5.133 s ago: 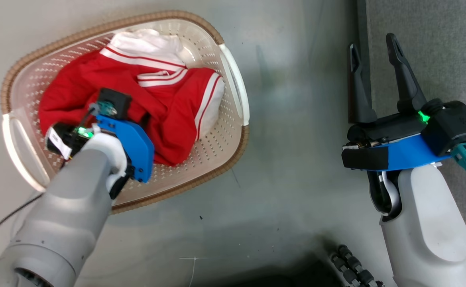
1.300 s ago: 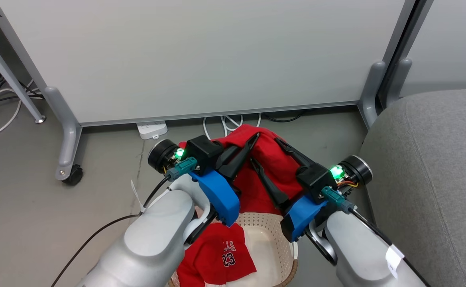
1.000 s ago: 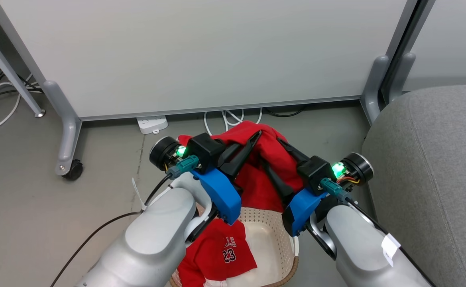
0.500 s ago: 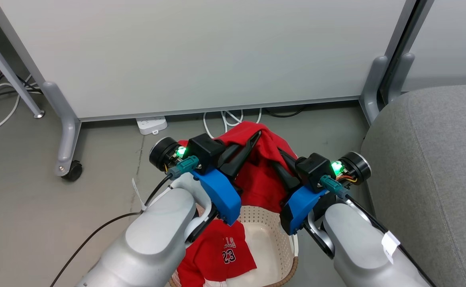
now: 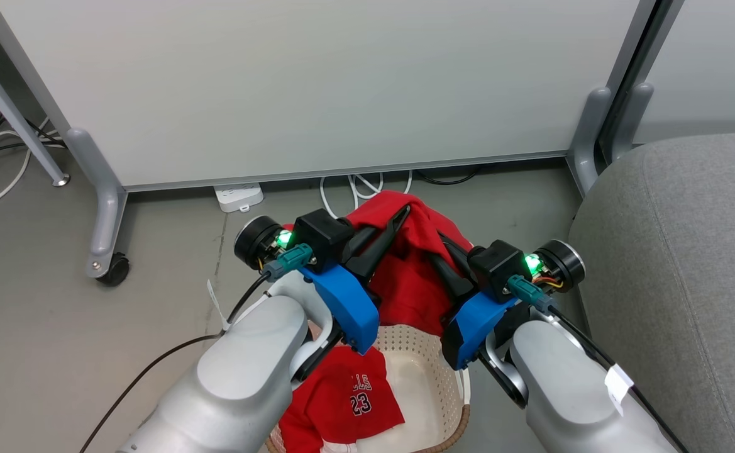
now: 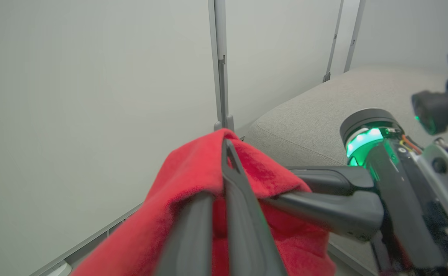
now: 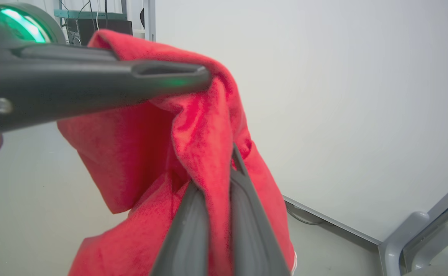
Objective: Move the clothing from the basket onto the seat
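A red garment [image 5: 414, 277] hangs in the air above the basket [image 5: 433, 393], pinched by both grippers. My left gripper [image 5: 398, 219] is shut on its top fold, seen close in the left wrist view [image 6: 225, 153]. My right gripper [image 5: 441, 246] is shut on the cloth just to the right and slightly lower, with fabric draped over its fingers [image 7: 246, 214]. A second red piece of clothing with a white 23 [image 5: 349, 402] lies in the basket, partly hidden by my left arm. The grey seat [image 5: 688, 264] stands right of the basket.
A pale panel [image 5: 342, 88] on grey wheeled legs stands close behind the basket, with a caster [image 5: 113, 274] at the left. A white power strip [image 5: 239, 196] and cables [image 5: 367, 187] lie under it. Bare grey floor [image 5: 59, 352] spreads to the left.
My right gripper has shut on the raised red garment beside the left one. Five seconds ago the head looked down into the basket, the left gripper in the clothing and the right open.
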